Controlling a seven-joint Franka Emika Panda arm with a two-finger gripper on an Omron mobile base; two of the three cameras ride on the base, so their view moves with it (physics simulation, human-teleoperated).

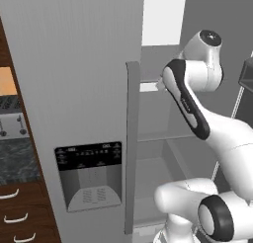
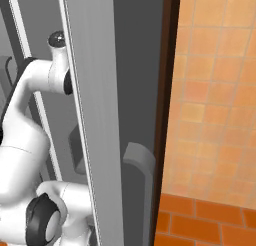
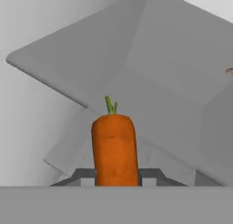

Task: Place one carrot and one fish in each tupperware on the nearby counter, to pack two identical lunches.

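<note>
The hand view shows an orange carrot (image 3: 113, 148) with a short green stem, standing upright in the frame between the two dark fingertips (image 3: 87, 178) of the tool (image 3: 114, 181). The fingers press against the carrot's lower sides, so the tool is clamped on the carrot. Behind the carrot lie pale grey fridge shelves (image 3: 136, 73), with flat panels meeting at angles. A small brownish shape at the far right edge is too cut off to identify.

In the left base view, the white arm (image 1: 197, 113) rises from the lower right and reaches past the edge of a tall grey fridge door (image 1: 74, 89) into the open fridge interior (image 1: 158, 158). The door carries a dark dispenser panel (image 1: 89, 175) and a long vertical handle (image 1: 132, 148). At the far left edge is a strip of dark marbled tabletop (image 1: 17, 160) over wood drawers (image 1: 22, 212) with curved silver handles, and a silver toaster (image 1: 12, 124) stands on the tabletop.

In the right base view, the arm (image 2: 30, 120) bends behind the edge of another grey door (image 2: 95, 115), which has a curved handle (image 2: 140, 165). To the right is an orange tiled wall (image 2: 215, 90) above a darker orange tiled floor (image 2: 205, 222).
</note>
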